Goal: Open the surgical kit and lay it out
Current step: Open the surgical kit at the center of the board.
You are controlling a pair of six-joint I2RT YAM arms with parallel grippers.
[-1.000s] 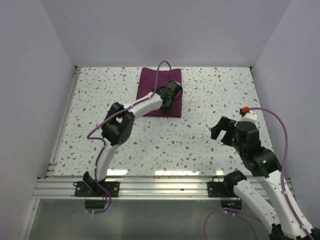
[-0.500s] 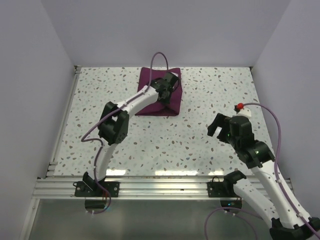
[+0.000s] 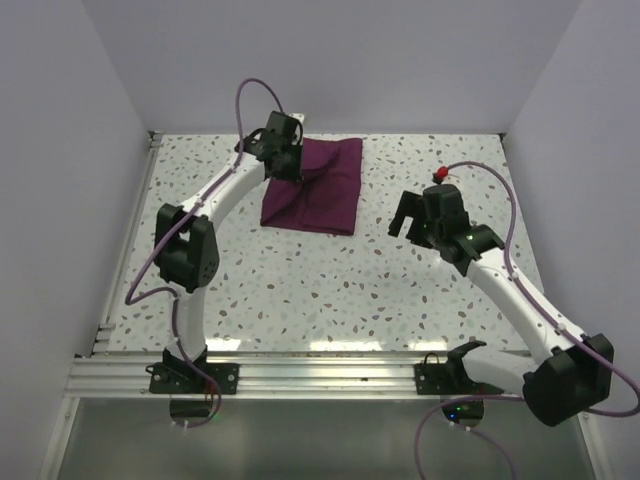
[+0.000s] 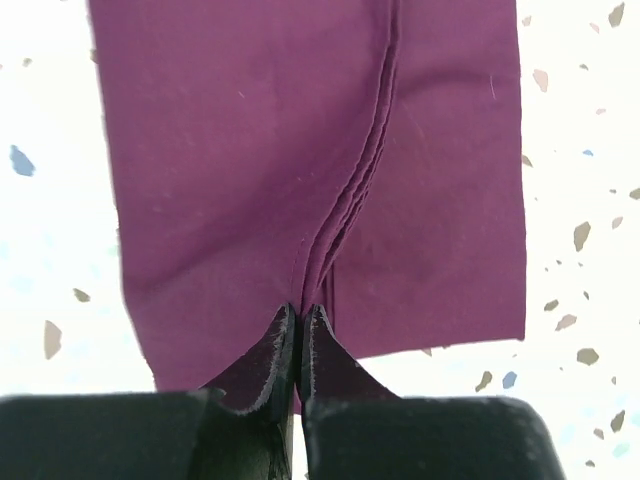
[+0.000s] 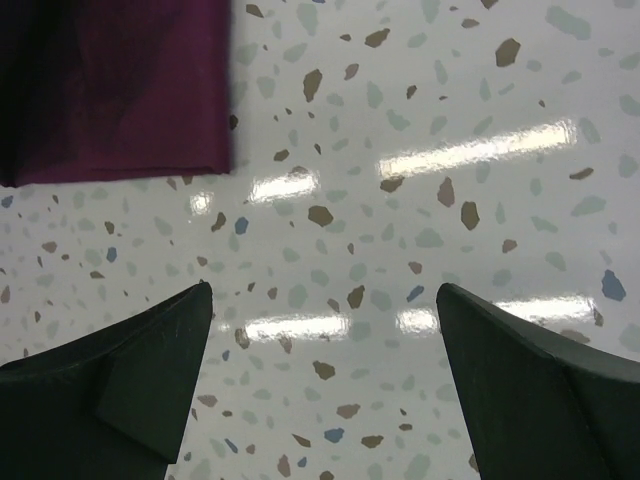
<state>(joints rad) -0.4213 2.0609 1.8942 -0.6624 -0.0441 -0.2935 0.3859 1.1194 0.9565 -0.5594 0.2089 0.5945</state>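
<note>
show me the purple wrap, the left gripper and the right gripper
purple wrap (image 3: 325, 190), top external view, middle of the folded cloth
left gripper (image 4: 299, 320), left wrist view, between its closed fingertips, pinching the wrap's fold
right gripper (image 5: 322, 295), right wrist view, midway between its open fingertips

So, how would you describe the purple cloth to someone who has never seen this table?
Look at the white speckled table, toward its far edge, a little left of the middle. There lies a folded dark purple cloth, one solid colour against the pale speckles; the left gripper pinches its fold.
</note>
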